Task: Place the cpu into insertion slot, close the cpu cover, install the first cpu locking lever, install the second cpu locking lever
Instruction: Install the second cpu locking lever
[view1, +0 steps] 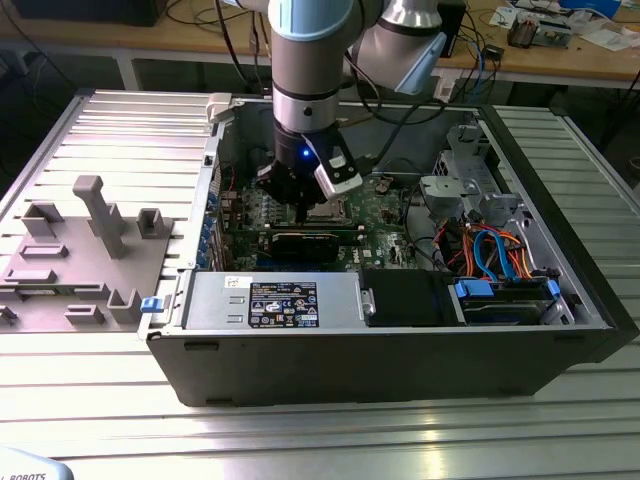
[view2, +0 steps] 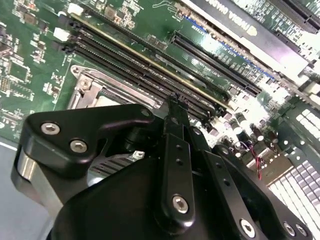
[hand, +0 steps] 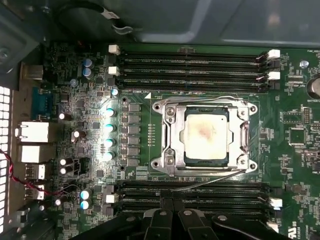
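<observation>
The cpu lies flat in the insertion slot on the green motherboard, its silver top showing through the window of the cpu cover, which lies down over it. One thin wire lever runs flat along the slot's far side. The other lever slants away from the near side towards my fingertips. My gripper is shut, its tip just beside the slot over the memory slots. In the second wrist view the gripper stands next to the metal frame. In the exterior view the gripper hangs low inside the case.
Black memory slots flank the socket on both sides. A long black graphics card lies across the board. A power supply, cables and drive bays crowd the case. A grey fixture tray sits outside at the exterior view's left.
</observation>
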